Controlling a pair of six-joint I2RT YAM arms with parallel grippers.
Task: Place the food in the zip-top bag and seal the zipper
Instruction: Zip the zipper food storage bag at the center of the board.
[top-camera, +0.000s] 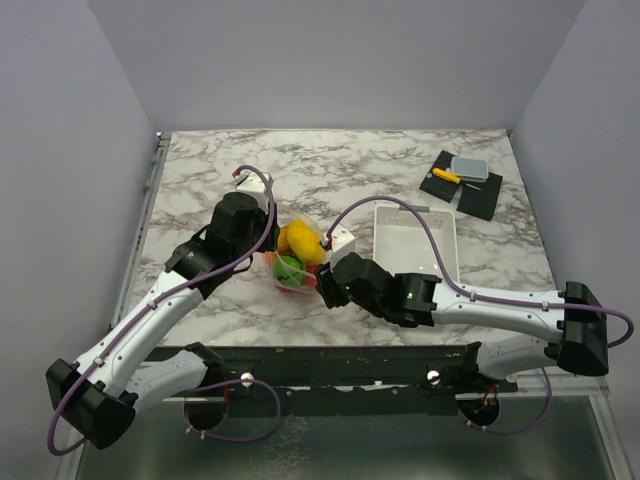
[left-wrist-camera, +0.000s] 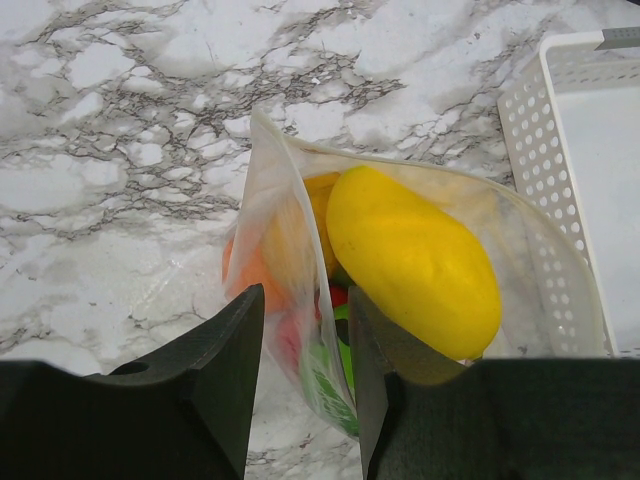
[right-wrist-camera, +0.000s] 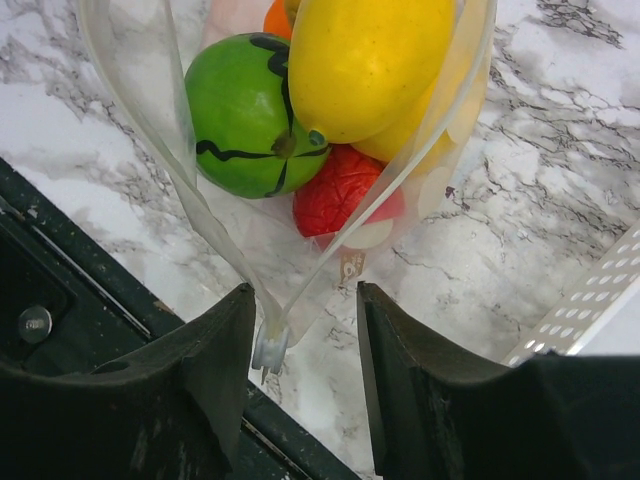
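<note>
The zip-top bag (top-camera: 296, 262) lies on the marble between both grippers with its mouth open. It holds the food: a big yellow fruit (left-wrist-camera: 415, 255), a green fruit with black lines (right-wrist-camera: 240, 115), a red one (right-wrist-camera: 340, 190) and an orange one (left-wrist-camera: 255, 275). My left gripper (left-wrist-camera: 305, 360) is open, its fingers on either side of one bag wall; it also shows in the top view (top-camera: 272, 240). My right gripper (right-wrist-camera: 305, 345) is open around the bag's corner, where the zipper (right-wrist-camera: 195, 205) strips meet at a white slider (right-wrist-camera: 268, 350) close to the left finger; it also shows in the top view (top-camera: 322, 276).
A white slotted basket (top-camera: 415, 240) stands just right of the bag, close to my right arm. Black mats (top-camera: 462, 185) with a grey box and a yellow item lie at the back right. The dark table edge rail (right-wrist-camera: 60, 270) runs in front of the bag, with bare marble between.
</note>
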